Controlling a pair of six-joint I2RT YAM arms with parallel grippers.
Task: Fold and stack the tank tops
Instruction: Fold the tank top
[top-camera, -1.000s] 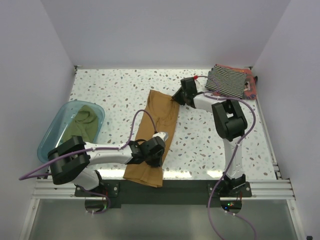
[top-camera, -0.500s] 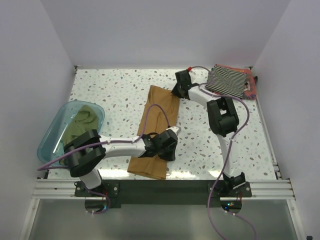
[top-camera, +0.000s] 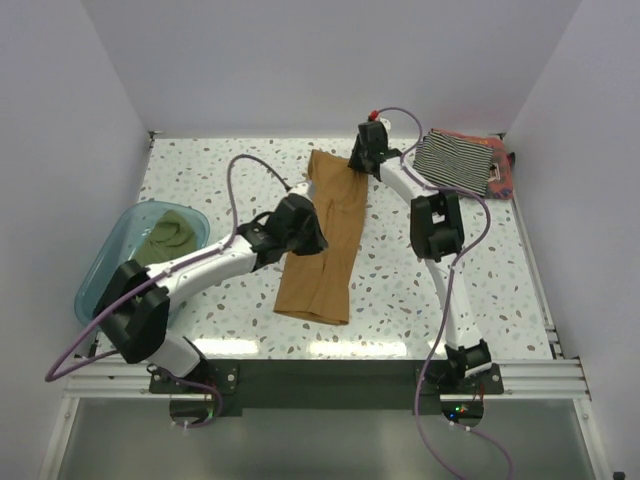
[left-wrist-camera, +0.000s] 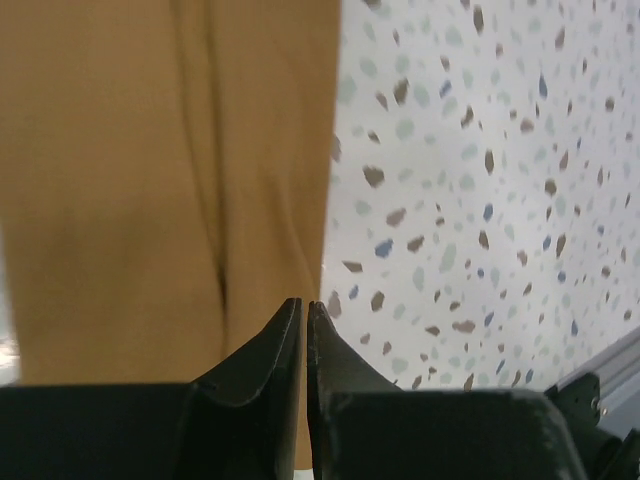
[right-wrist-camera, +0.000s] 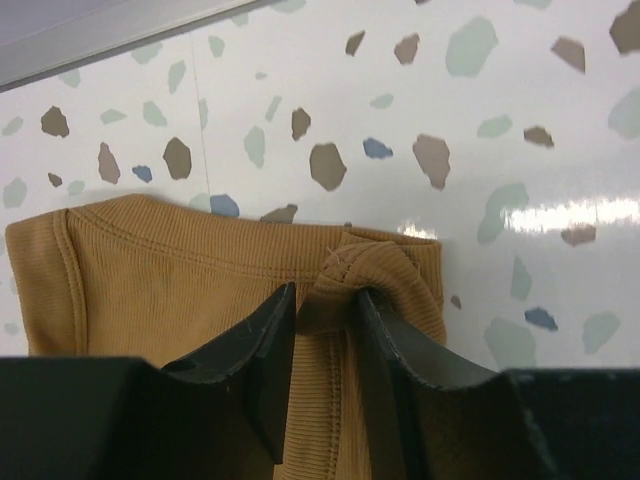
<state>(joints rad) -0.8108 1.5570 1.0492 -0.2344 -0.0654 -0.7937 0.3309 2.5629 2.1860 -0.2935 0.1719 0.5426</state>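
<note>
The tan-brown tank top (top-camera: 325, 265) lies as a long narrow strip down the middle of the table. My right gripper (top-camera: 358, 165) is at its far end, shut on a bunched fold of the hem (right-wrist-camera: 385, 265); the right gripper (right-wrist-camera: 325, 300) shows the cloth pinched between its fingers. My left gripper (top-camera: 306, 236) hovers at the strip's left edge, midway along. The left gripper (left-wrist-camera: 303, 303) has its fingers pressed together with no cloth seen between them, above the tan cloth (left-wrist-camera: 150, 180). The striped tank top (top-camera: 455, 160) lies folded on the reddish one (top-camera: 503, 180) at the back right. The olive tank top (top-camera: 165, 238) lies in the tub.
The translucent teal tub (top-camera: 105, 270) stands at the left edge of the speckled table (top-camera: 220, 180). White walls close in the back and both sides. A metal rail (top-camera: 320, 375) runs along the near edge.
The right gripper pulled the tan top's far end toward the back wall, sliding the cloth up off the near edge. The left gripper moved from the near end up to the strip's middle.
</note>
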